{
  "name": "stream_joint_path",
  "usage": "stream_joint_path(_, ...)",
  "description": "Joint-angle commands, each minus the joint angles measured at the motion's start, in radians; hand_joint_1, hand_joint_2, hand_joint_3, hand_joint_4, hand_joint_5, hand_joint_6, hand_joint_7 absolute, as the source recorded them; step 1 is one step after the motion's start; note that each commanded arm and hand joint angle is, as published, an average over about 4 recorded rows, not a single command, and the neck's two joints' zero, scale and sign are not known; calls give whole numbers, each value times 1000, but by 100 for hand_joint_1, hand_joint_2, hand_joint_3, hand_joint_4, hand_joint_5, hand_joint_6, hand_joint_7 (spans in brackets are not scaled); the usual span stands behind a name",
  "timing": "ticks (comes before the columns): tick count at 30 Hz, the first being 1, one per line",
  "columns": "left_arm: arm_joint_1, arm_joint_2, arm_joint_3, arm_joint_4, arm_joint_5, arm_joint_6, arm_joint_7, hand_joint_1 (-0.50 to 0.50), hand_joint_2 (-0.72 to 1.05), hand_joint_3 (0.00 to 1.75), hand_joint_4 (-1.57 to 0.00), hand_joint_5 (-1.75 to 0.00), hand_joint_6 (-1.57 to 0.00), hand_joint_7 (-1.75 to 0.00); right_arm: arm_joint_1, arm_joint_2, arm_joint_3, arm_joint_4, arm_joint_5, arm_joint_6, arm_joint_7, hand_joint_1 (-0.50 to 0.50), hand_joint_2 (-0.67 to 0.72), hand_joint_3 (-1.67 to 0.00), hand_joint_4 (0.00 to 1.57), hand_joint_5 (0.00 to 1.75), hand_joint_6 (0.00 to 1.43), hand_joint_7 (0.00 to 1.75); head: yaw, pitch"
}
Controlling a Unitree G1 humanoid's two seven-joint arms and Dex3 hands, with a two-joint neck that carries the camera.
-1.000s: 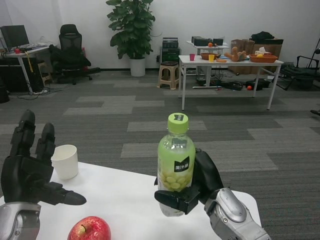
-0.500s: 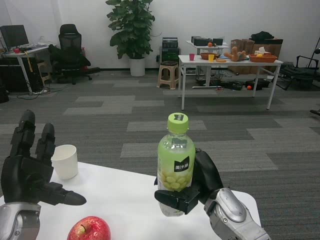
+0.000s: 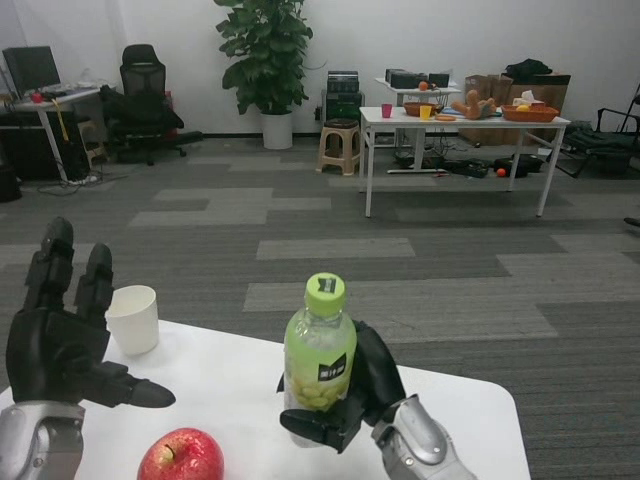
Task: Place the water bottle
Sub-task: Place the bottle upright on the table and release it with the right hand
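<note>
- My right hand (image 3: 345, 400) grips the bottle (image 3: 319, 358) from behind and the right, thumb wrapped across its lower front, fingers closed around its back.
- The bottle stands upright, green cap up, over the table (image 3: 240, 390) near its middle; my thumb hides the base, so I cannot tell whether it touches the top.
- My left hand (image 3: 62, 335) is held up at the table's left, fingers spread, holding nothing.
- A cup (image 3: 133, 319) stands just right of my left hand, near the far edge.
- An apple (image 3: 180, 456) lies at the near side, left of the bottle.
- Bare tabletop lies between cup, apple and bottle; the far edge runs just behind the bottle and the right edge lies beyond my right forearm.
</note>
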Motion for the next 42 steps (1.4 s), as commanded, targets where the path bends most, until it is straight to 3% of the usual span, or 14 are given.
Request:
stream_joint_path(1, 9, 0, -1, -8, -7, -3, 3, -48, -28, 9, 0, 0, 0, 0, -107, -1, 92, 274, 34, -308, -4, 38, 23, -143, 136, 155, 121, 154, 2, -5)
stream_joint_path(6, 9, 0, -2, -8, -8, -3, 3, -48, -28, 9, 0, 0, 0, 0, -147, -2, 139, 455, 54, -407, -22, 38, 28, -143, 143, 155, 126, 154, -5, -10)
stream_joint_path(17, 7, -1, -8, 1, -9, -3, 3, -49, -28, 9, 0, 0, 0, 0, -184, 7, 161, 665, 58, -435, -24, 38, 28, -143, 143, 155, 126, 154, -11, -30)
stream_joint_path(25, 5, -1, -12, 1, -13, -3, 3, -49, -28, 9, 0, 0, 0, 0, -184, 9, 163, 694, 42, -435, -25, 38, 28, -143, 143, 155, 126, 147, -7, -44)
stream_joint_path(31, 5, -1, -13, 1, -13, -3, 3, -48, -28, 9, 0, 0, 0, 0, -184, 4, 161, 692, 10, -420, -22, 38, 22, -139, 138, 155, 117, 150, -6, -46)
stream_joint_path(37, 4, -1, -13, 1, -14, -2, 3, -48, -19, 9, 0, 0, 0, 0, -184, -25, 175, 677, -21, -371, 1, 42, 22, -123, 128, 155, 102, 154, -4, -47)
stream_joint_path(39, 4, -1, -13, 1, -14, -1, 3, -48, -19, 9, 0, 0, 0, 0, -183, -20, 173, 678, -8, -371, 7, 42, 28, -115, 121, 150, 94, 157, -4, -47)
stream_joint_path(40, 4, 0, -13, 1, -14, -2, 3, -48, -19, 9, 0, 0, 0, 0, -182, -17, 172, 678, 2, -371, 12, 42, 33, -111, 113, 145, 89, 159, -4, -47)
stream_joint_path(42, 3, 0, -13, 1, -14, -2, 3, -48, -19, 9, 0, 0, 0, 0, -179, -13, 170, 679, 19, -372, 20, 41, 41, -105, 82, 126, 69, 159, -7, -47)
